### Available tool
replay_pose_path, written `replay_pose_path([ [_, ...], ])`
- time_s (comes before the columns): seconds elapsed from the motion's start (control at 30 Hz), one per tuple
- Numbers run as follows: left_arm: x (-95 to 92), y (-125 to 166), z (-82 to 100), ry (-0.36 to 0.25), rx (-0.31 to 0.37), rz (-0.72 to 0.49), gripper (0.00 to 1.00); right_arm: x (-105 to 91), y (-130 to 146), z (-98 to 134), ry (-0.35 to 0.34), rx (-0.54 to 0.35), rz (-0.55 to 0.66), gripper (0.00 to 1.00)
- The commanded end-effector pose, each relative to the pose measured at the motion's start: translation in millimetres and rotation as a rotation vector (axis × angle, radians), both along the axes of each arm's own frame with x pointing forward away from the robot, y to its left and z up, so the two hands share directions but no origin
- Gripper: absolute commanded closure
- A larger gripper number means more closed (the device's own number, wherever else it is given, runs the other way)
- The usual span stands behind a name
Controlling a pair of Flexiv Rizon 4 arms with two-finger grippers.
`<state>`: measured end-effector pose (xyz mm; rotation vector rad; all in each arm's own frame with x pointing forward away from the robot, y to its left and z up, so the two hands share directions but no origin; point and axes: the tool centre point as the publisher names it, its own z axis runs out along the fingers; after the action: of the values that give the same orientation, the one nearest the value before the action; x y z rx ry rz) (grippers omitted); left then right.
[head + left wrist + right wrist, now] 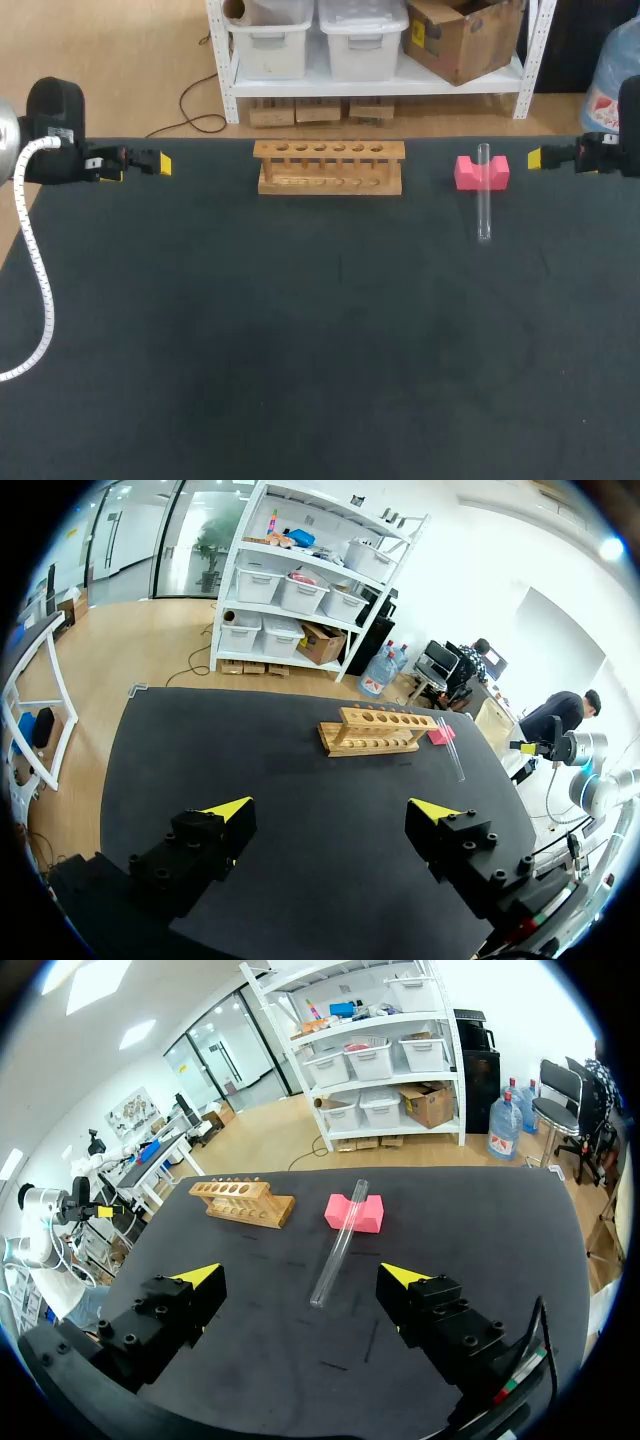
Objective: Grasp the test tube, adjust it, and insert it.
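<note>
A clear glass test tube (484,195) lies with its far end propped on a pink block (481,172) at the back right of the black table; in the right wrist view the test tube (338,1243) runs ahead of my gripper, leaning on the pink block (354,1213). A wooden rack (329,166) with a row of holes stands at the back middle. My left gripper (328,812) is open at the table's far left edge, with nothing between its fingers. My right gripper (298,1275) is open at the far right edge, well short of the tube.
The black table (300,340) is bare across its middle and front. A white cable (38,290) hangs from my left arm along the left edge.
</note>
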<state>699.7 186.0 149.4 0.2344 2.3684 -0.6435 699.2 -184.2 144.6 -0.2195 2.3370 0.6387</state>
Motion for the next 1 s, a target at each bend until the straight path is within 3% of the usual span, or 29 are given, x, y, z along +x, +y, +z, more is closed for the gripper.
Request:
replay_pose_path([
  [0.03, 0.1, -1, 1.1, 0.005, 0.007, 0.004, 0.0, -1.5, 1, 1, 0.001, -0.008, -0.007, 0.0],
  [0.4, 0.1, -1, 1.1, 0.005, 0.007, 0.004, 0.0, -1.5, 1, 1, 0.001, -0.008, -0.007, 0.0],
  [0.53, 2.1, 0, 1.4, -0.021, -0.024, -0.044, 0.0, -1.5, 1, 1, 0.001, -0.008, -0.007, 0.0],
  [0.67, 7.2, 0, 1.4, -0.046, -0.069, -0.158, 0.0, -1.5, 1, 1, 0.001, -0.008, -0.007, 0.0],
  [1.0, 23.3, 7, -5.7, -0.246, -0.245, -0.558, 0.0, -1.5, 1, 1, 0.001, -0.008, -0.007, 0.0],
])
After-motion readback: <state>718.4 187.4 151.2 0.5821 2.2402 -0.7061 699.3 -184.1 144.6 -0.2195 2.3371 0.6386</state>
